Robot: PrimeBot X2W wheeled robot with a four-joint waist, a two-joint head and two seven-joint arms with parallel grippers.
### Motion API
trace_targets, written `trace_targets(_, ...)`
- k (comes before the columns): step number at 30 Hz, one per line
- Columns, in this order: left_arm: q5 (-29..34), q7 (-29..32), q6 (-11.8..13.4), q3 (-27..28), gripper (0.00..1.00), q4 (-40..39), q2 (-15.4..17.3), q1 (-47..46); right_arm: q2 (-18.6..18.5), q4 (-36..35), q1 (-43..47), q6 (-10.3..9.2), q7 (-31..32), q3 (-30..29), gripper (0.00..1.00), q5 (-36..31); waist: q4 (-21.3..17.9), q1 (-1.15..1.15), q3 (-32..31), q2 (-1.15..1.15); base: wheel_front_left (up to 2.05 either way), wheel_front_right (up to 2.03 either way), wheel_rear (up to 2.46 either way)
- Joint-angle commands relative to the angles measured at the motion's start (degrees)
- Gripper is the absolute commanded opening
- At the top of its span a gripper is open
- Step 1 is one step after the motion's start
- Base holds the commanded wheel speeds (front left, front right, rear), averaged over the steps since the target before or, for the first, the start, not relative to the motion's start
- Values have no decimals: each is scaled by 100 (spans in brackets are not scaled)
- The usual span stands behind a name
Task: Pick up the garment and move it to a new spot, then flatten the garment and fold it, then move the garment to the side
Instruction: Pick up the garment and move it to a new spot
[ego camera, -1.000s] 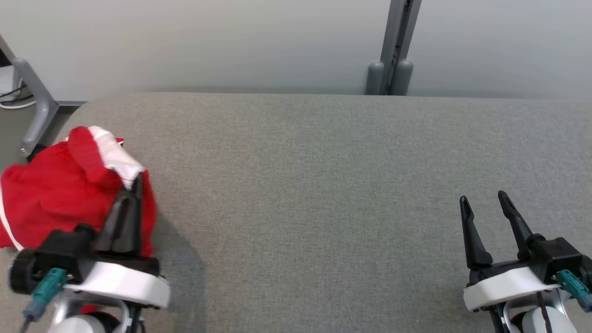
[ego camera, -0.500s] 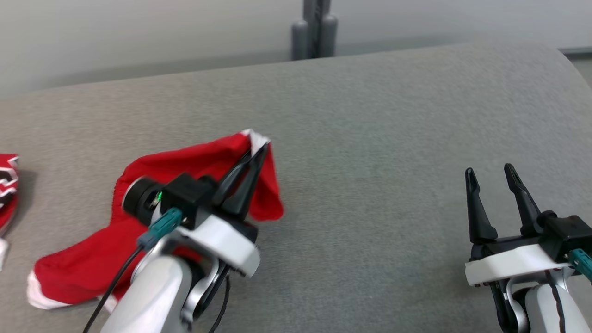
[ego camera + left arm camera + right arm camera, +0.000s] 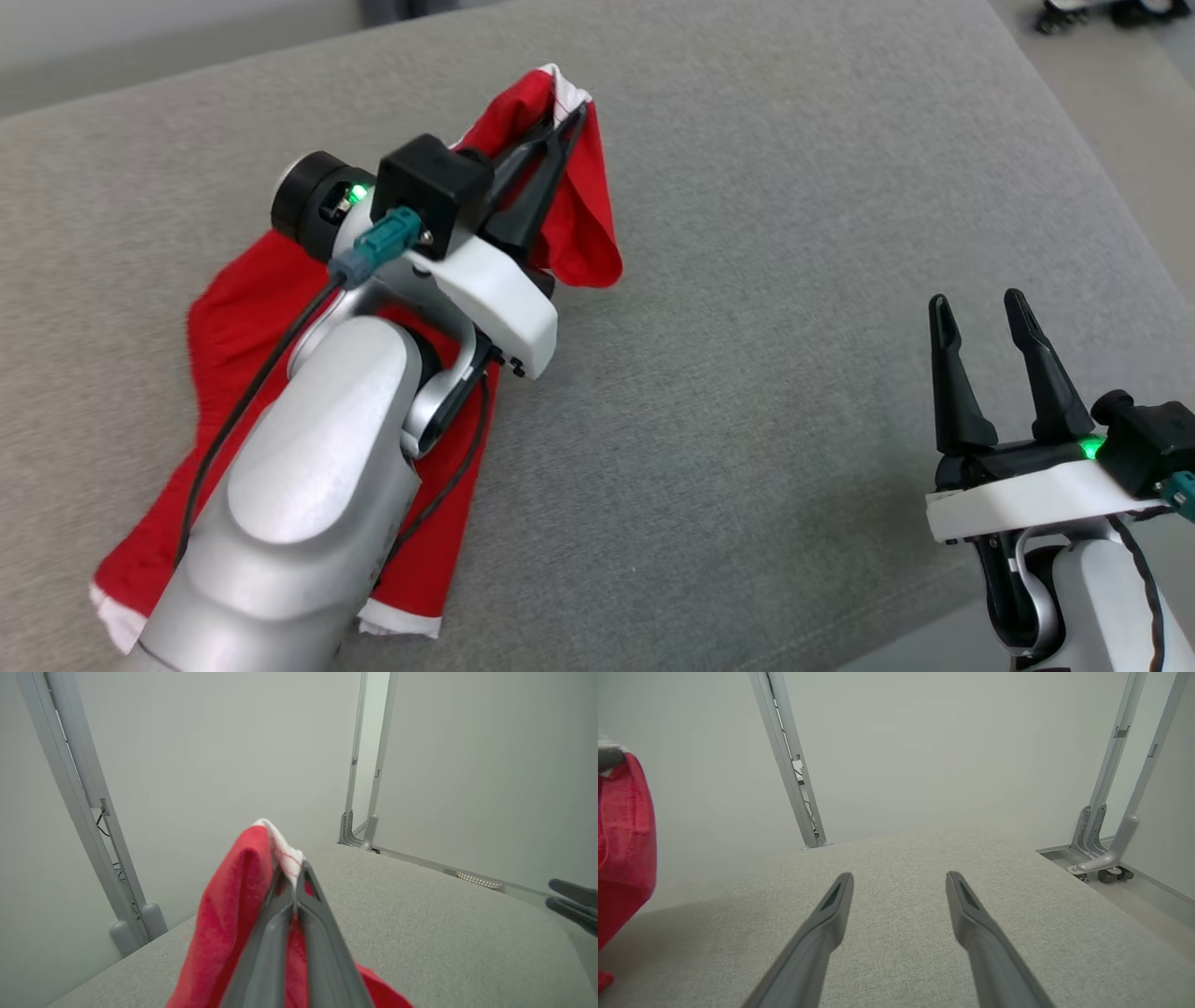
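Garment (image 3: 229, 317) over the near-left of the grey desk (image 3: 747, 280): red with white trim, mostly lying on the cloth top, one end lifted. Long axis from the raised corner at the left fingertips, back beneath the left arm (image 3: 280, 504), to a white-edged hem behind the wrist near the desk's front edge. Judged mid-carry: taken up by one corner only, bulk trailing on the surface, new spot not yet settled, flattening and folding yet to come.

Left gripper (image 3: 571, 117) clamped on that white-trimmed corner. In the left wrist view, fingers (image 3: 271, 942) pressed together, red cloth bunched to their left and spilling out below on both sides. Right gripper (image 3: 975, 301) spread wide, holding nothing, hovering over bare desk. From its fingers, garment off to the left and well apart, just a red fold at the left margin of the right wrist view.

Left arm plainly the nearer, being the one attached. For flattening, probably a reach leftward by the right fingers to a second corner, across the long axis from the pinched one. Possible snag: folds under the left arm, hidden from the head view.
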Motion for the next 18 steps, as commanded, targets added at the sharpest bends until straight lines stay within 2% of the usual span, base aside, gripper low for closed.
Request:
trace_targets(1,-9,-30,-21,23,0,158,14,-134,-20,-14,-68,1,-28,13,100,69,-313,0,308,0,0,0,0)
trace_targets(4,-100,-100,-56,5,0,646,-7,-262,-18,-10,-65,1,-28,20,100,141,-354,0,377,0,0,0,0)
trace_targets(5,-143,-134,-71,-10,10,787,-25,-288,-19,0,-59,1,-28,24,100,178,-354,0,397,0,0,0,0)
trace_targets(6,-153,-157,-86,-39,52,929,-38,-306,-19,8,-56,1,-28,19,100,177,-341,0,405,0,0,0,0)
trace_targets(7,-153,-193,-101,-82,100,1052,-48,-308,-19,17,-53,1,-28,15,100,178,-319,0,406,0,0,0,0)
trace_targets(15,-344,-731,-190,-364,100,1371,-105,138,-22,108,-72,1,-28,-66,100,35,125,0,101,0,0,0,0)
trace_targets(18,-409,-964,-74,-282,100,1300,-17,444,-24,157,-12,1,-29,-92,100,-68,358,0,-116,0,0,0,0)
